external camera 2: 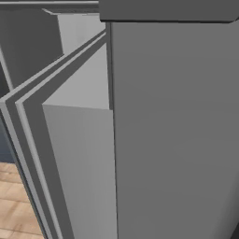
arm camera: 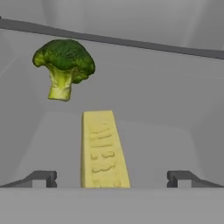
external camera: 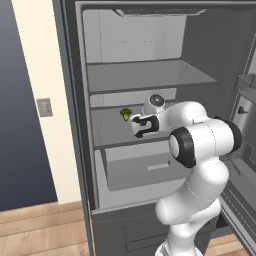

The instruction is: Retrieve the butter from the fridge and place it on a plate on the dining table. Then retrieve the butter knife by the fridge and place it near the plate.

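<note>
Bare shelf (arm camera: pixel 166 131) lies either side of the butter (arm camera: pixel 103 148), between the spread fingers (arm camera: pixel 43 178); the broccoli (arm camera: pixel 63 65) sits beyond, left of it.

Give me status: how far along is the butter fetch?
Done: the fridge stands open and the arm has reached onto its middle shelf. In hand: the gripper is open, fingertips on either side of the butter but not closed on it; a broccoli floret sits beyond. Left: grasp the butter, carry it to the plate, then fetch the butter knife.
</note>
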